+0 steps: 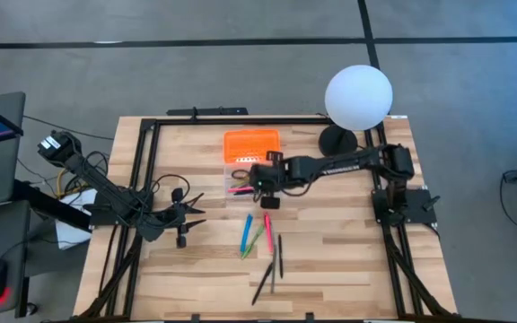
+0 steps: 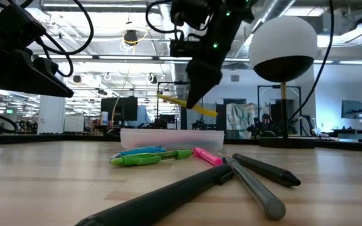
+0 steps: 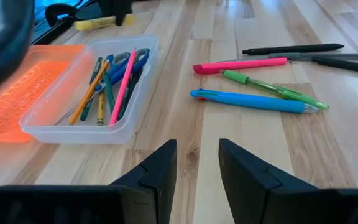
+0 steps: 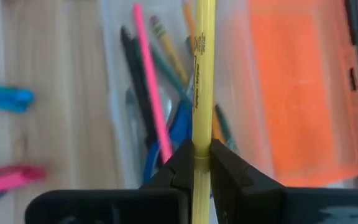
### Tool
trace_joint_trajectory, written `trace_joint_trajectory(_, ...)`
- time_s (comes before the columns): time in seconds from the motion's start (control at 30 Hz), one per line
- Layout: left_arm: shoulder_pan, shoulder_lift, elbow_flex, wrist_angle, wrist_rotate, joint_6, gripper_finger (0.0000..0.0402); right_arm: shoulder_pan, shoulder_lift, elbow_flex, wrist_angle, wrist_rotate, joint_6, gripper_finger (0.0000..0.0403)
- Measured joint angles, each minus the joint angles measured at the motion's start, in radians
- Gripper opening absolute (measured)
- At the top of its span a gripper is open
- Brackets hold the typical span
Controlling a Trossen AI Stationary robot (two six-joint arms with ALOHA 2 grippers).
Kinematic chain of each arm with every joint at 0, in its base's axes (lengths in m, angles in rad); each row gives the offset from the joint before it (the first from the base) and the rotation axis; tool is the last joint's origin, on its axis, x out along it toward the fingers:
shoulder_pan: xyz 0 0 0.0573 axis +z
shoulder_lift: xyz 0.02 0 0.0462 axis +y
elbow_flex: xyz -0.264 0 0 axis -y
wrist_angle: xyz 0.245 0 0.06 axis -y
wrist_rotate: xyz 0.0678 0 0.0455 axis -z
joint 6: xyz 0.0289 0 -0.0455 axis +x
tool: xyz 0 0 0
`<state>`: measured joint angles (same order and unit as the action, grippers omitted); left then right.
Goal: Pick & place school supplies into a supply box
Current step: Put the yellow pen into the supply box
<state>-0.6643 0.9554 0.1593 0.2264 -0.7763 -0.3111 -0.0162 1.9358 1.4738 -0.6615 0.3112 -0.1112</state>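
Observation:
The clear supply box (image 3: 86, 93) lies open on the table, its orange lid (image 3: 14, 87) flat beside it. Inside are pencils, a pink pen (image 3: 122, 87) and blue-handled scissors (image 3: 132, 59). My right gripper (image 4: 199, 163) hovers over the box (image 1: 240, 175), shut on a yellow pen (image 4: 202, 74). On the table toward the near edge lie a blue pen (image 3: 247, 101), a green pen (image 3: 272, 90), a pink marker (image 3: 241, 64) and several dark pens (image 1: 276, 260). My left gripper (image 3: 197, 162) is open, low over the table to the box's left (image 1: 191, 215). My right gripper pinches the yellow pen between its two fingers, about mid-length (image 4: 202, 140). The fingers (image 2: 197, 88) come from above, pointing down, and lie across the pen. The pen (image 2: 187, 105) is lifted clear above the box, nearly level, with one end slightly lower.
A white globe lamp (image 1: 358, 97) on a dark base stands at the far right of the table, beside the right arm. Black frame rails (image 1: 142, 161) run along the table's sides. Bare wood shows between the left gripper and the loose pens.

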Motion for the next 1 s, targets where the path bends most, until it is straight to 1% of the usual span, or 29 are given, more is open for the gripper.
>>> trace_joint_trajectory(0.17, 0.000, 0.000, 0.000, 0.000, -0.025, 0.000, 0.0114, -0.052, 0.000, 0.000, 0.071, -0.051, -0.041, 0.0022)
trace_joint_trajectory(0.4, 0.000, 0.000, 0.000, 0.000, -0.029, -0.004, 0.0114, -0.100, 0.014, 0.001, 0.126, -0.086, -0.080, 0.0020)
trace_joint_trajectory(0.53, 0.000, 0.000, 0.000, 0.002, -0.030, -0.008, 0.0114, -0.119, 0.032, 0.003, 0.134, -0.155, -0.081, 0.0022)
trace_joint_trajectory(0.57, 0.000, 0.000, 0.000, 0.003, -0.029, -0.008, 0.0114, -0.121, 0.044, 0.006, 0.147, -0.154, -0.081, 0.0025)
trace_joint_trajectory(0.63, 0.000, 0.000, 0.000, 0.004, -0.030, -0.014, 0.0114, -0.123, 0.056, -0.005, 0.098, -0.147, -0.072, 0.0029)
trace_joint_trajectory(0.73, 0.000, 0.000, 0.000, 0.007, -0.030, -0.016, 0.0114, -0.122, 0.049, 0.002, 0.129, -0.144, -0.070, 0.0031)
trace_joint_trajectory(0.87, 0.000, 0.000, 0.000, 0.009, -0.033, -0.015, 0.0114, -0.122, 0.051, -0.002, 0.120, -0.144, -0.070, 0.0031)
trace_joint_trajectory(1.0, 0.000, 0.000, 0.000, 0.009, -0.034, -0.016, 0.0114, -0.127, 0.050, -0.002, 0.126, -0.144, -0.071, 0.0040)
